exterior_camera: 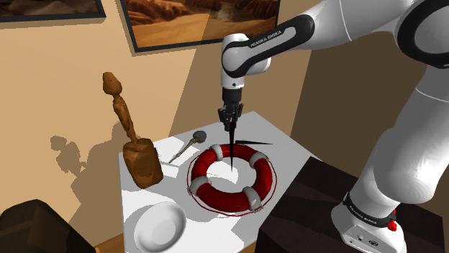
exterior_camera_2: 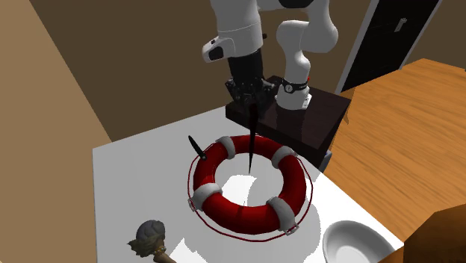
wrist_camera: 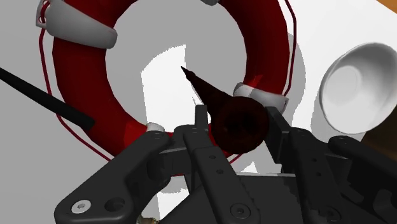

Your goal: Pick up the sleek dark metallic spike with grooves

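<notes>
White bowl (exterior_camera: pixel 160 224) is sitting nearest the shoulder camera on the white counter (exterior_camera: pixel 167 183); just beyond it, a red life ring (exterior_camera: pixel 198 176) with pale bands is lying flat. Dark grooved spike (exterior_camera: pixel 232 147) is hanging point-down over the ring's opening, clear of the counter, and the black jaws are clamping its thick upper end. Farther back, a brown carved figure (exterior_camera: pixel 128 133) is standing upright

The red ring (exterior_camera: pixel 232 175) fills the counter's (exterior_camera: pixel 142 192) middle; its hole is bare (the pincer's (exterior_camera: pixel 231 121) spike (exterior_camera: pixel 232 147) hangs above it). A wooden figure (exterior_camera: pixel 133 144) blocks one corner, a white bowl (exterior_camera: pixel 160 224) another.
</notes>
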{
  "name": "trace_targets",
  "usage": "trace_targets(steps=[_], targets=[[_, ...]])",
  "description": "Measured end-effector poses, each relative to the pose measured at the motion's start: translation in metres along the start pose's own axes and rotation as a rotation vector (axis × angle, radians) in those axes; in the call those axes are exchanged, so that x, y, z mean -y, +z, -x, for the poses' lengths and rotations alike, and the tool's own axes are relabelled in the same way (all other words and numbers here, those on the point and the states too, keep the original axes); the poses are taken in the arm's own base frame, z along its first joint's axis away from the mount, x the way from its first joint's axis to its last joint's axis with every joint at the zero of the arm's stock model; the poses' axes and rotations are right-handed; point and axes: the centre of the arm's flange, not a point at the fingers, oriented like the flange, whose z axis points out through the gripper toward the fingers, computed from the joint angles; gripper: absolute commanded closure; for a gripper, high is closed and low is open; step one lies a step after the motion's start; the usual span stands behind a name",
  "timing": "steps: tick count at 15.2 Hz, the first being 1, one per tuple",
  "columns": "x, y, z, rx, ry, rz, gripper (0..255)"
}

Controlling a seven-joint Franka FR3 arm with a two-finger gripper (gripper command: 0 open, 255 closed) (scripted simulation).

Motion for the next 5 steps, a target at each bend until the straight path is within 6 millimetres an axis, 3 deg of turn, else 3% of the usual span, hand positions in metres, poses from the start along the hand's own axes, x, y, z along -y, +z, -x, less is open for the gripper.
trace_targets(steps=[5], targets=[[0.004,-0.025,0.002,0.0,0.0,0.0,255]])
